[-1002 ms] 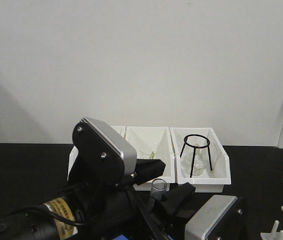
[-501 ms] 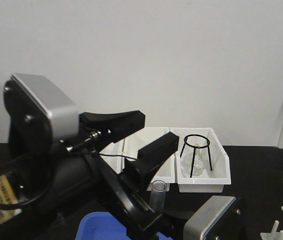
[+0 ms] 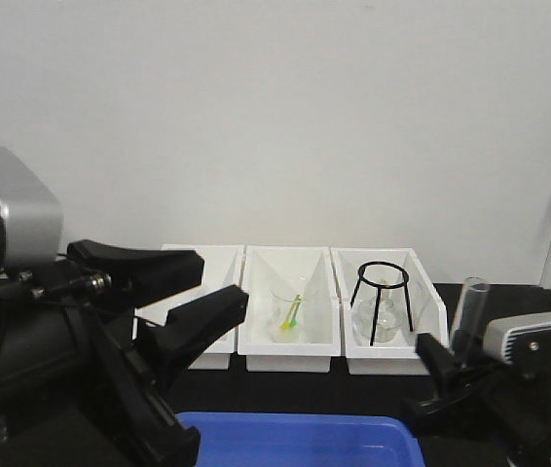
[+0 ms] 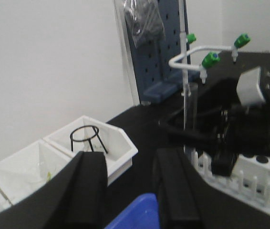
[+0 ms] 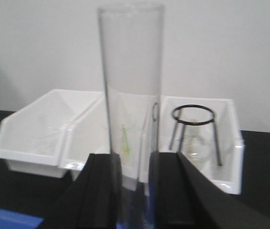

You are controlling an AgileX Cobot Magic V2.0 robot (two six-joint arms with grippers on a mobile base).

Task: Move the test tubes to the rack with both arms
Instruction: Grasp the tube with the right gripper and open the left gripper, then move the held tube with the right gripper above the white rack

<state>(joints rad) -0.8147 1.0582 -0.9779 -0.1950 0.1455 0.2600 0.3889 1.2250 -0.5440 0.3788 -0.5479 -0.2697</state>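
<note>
Black bench (image 5: 264, 205); right gripper (image 5: 134, 164) clamps upright test tube (image 5: 131, 95); left gripper (image 4: 130, 164) agape

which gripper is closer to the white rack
Right. The right gripper, shut on a test tube, sits right by the rack in the left wrist view. The left gripper is open and further off, with the rack beyond its fingertips.

Three white plastic open-fronted bins (image 3: 285, 355) stand in a row at the far side of the black table (image 3: 529, 297), against the wall. A clear glass beaker (image 3: 290, 313) sits in the middle bin, a black wire tripod (image 3: 383, 285) in the right one. A blue plastic tray (image 3: 295, 443) lies nearer, before the bins. The left black two-finger gripper (image 3: 219, 284) is at the left; at right, the right gripper (image 5: 135, 164) grips an upright clear glass test tube (image 3: 470, 311) near the white plastic rack (image 4: 264, 171).
</note>
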